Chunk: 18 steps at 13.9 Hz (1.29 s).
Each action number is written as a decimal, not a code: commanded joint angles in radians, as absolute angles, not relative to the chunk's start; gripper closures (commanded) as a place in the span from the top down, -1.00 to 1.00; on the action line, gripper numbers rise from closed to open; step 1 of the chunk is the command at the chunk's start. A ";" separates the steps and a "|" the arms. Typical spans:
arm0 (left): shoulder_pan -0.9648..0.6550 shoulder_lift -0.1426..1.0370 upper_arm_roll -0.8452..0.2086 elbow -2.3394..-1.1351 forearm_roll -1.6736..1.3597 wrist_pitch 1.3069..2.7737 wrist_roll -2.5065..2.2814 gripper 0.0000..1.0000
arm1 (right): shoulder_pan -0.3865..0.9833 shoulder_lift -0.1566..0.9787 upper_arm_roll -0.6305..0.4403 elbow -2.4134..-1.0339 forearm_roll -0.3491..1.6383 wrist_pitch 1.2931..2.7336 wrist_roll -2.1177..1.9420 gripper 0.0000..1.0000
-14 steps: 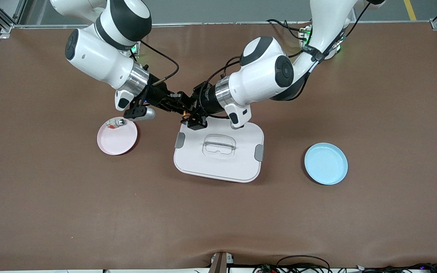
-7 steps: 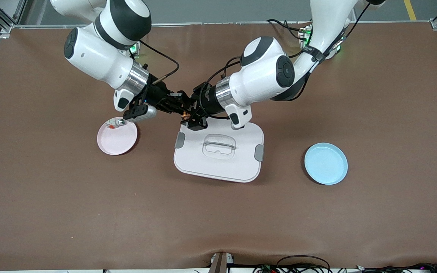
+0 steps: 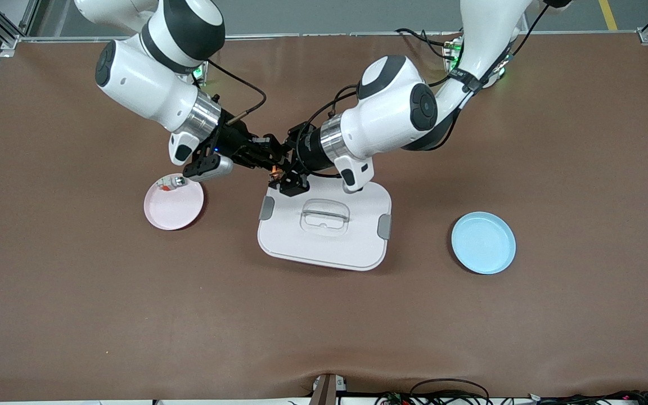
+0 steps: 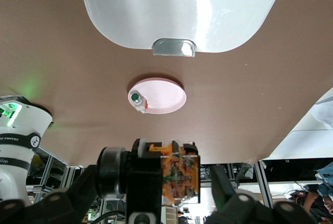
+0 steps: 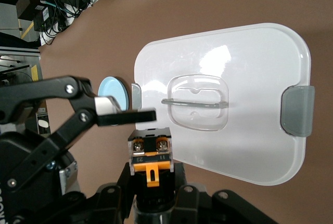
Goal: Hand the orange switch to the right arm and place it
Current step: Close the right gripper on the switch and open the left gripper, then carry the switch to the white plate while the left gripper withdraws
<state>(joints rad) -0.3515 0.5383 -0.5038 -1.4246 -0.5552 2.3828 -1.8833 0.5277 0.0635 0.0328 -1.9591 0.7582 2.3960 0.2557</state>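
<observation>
The orange switch (image 3: 274, 169), a tiny black block with an orange part, hangs in the air between both grippers, over the table by the white lid's farther edge. My right gripper (image 3: 268, 158) is shut on its black round end; in the right wrist view (image 5: 151, 193) the switch (image 5: 151, 154) stands up out of the jaws. My left gripper (image 3: 282, 175) is around the switch with its fingers spread. In the left wrist view (image 4: 156, 182) a gap shows between one finger (image 4: 223, 182) and the switch (image 4: 179, 174).
A white lid (image 3: 358, 242) with a clear handle lies mid-table. A pink plate (image 3: 173, 211) toward the right arm's end holds a small silver-white piece with a red bit (image 3: 169, 183). A blue plate (image 3: 483, 243) lies toward the left arm's end.
Both wrists have shifted only slightly. The switch stays between the two grippers in the same spot over the lid's edge.
</observation>
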 commanded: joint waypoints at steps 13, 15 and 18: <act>-0.246 0.453 -0.463 -1.388 -0.287 2.172 -1.670 1.00 | 0.479 0.045 0.017 -1.940 0.370 2.090 -0.184 -1.00; -0.207 0.442 -0.460 -1.388 -0.261 2.094 -1.542 1.00 | 0.424 -0.003 0.017 -1.942 0.266 1.953 -0.286 -1.00; -0.166 0.422 -0.471 -1.388 -0.111 1.955 -1.381 1.00 | 0.335 -0.049 0.017 -1.942 0.209 1.850 -0.512 -1.00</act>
